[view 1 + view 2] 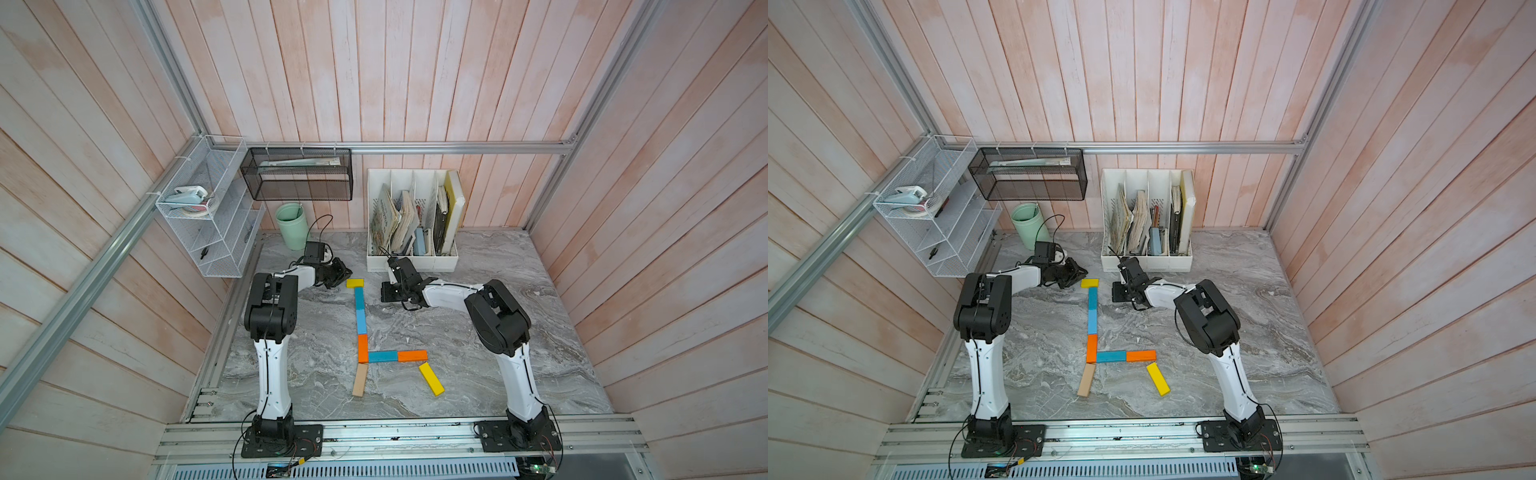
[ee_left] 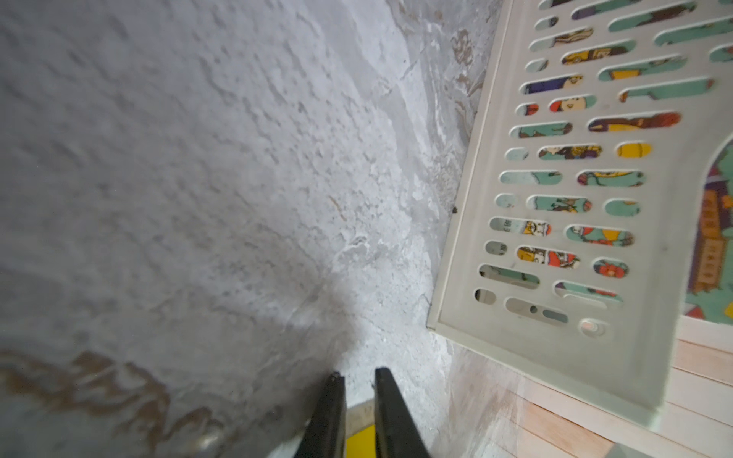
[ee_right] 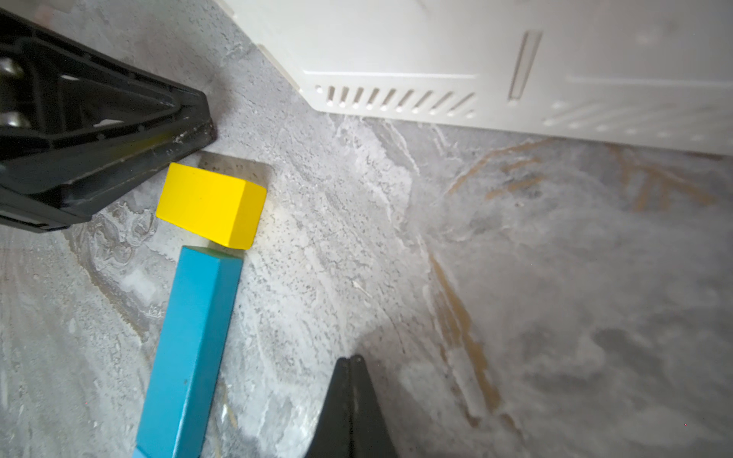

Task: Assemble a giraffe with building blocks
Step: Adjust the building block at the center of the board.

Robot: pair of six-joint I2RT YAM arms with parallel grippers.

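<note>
Matte rectangular blocks (image 1: 362, 348) on veined marble table (image 1: 498, 374), left tool (image 2: 357, 374) barely parted, right tool (image 3: 351, 359) closed, both empty

Your grey marbled tabletop (image 1: 545, 298) carries a white file organiser (image 1: 415, 263) at the back wall. Its slots are stuffed with leaning books (image 1: 395, 220), and through its perforated side in the left wrist view you see a colourful cover. To its left, apart from it, stands a mint green cup (image 1: 292, 232). Above the cup a black mesh basket (image 1: 299, 183) hangs from the aluminium rail (image 1: 457, 147). In the corner, a white wire rack (image 1: 220, 249) holds what looks like a stapler (image 1: 189, 194). Pinkish plank walls (image 1: 374, 75) surround you.
</note>
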